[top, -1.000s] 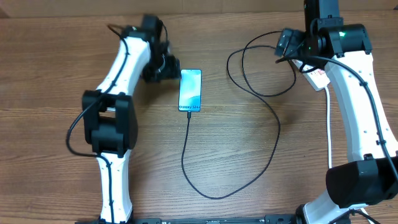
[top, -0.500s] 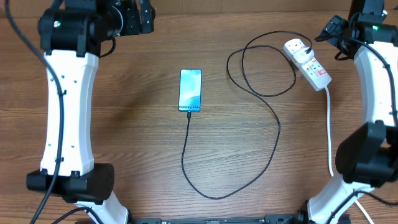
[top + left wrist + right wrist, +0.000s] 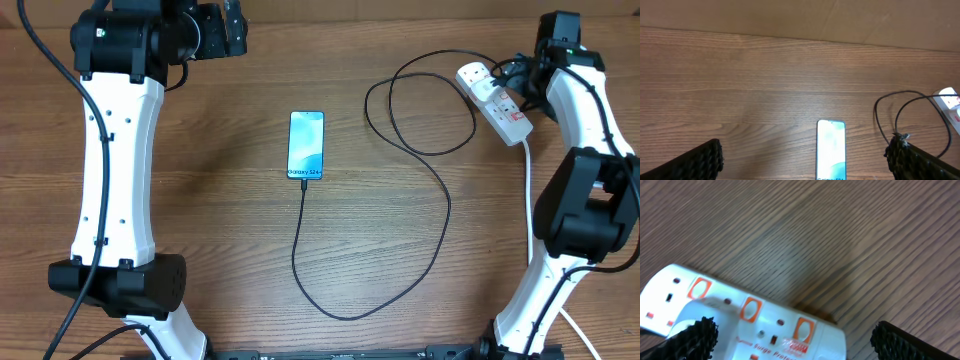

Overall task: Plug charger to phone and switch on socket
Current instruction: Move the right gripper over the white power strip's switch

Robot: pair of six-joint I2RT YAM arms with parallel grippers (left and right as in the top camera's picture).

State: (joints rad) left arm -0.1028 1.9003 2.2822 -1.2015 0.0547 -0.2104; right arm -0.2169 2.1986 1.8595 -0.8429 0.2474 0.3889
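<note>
Compared with one second earlier, the left gripper (image 3: 803,146) is no longer beside the left edge of the phone (image 3: 306,145). It now sits high at the far left corner of the table (image 3: 230,230), well apart from the phone. The right arm, which then covered the socket (image 3: 497,100), has drawn back toward the right edge, so the socket is exposed in the overhead view. The phone, the charger (image 3: 445,205) and the socket occupy the same positions as before. Left jaws: spread fully, empty, touching nothing; its wrist view shows bare table with the phone lying beyond the fingers. Right gripper (image 3: 794,327): jaws spread fully and gripping nothing; the fingers appear on either side of the socket in the wrist view, and contact cannot be determined. The phone lies screen-up at the centre of the table. The charger's small tip meets the phone's near end; the cable runs in a wide loop to its white wall plug (image 3: 474,75), seated at the far end of the socket. Count: one phone, one charger, one socket, one thick white cord (image 3: 528,200), three red switches (image 3: 746,308) in the right wrist view, two arms. Switch position cannot be determined.
</note>
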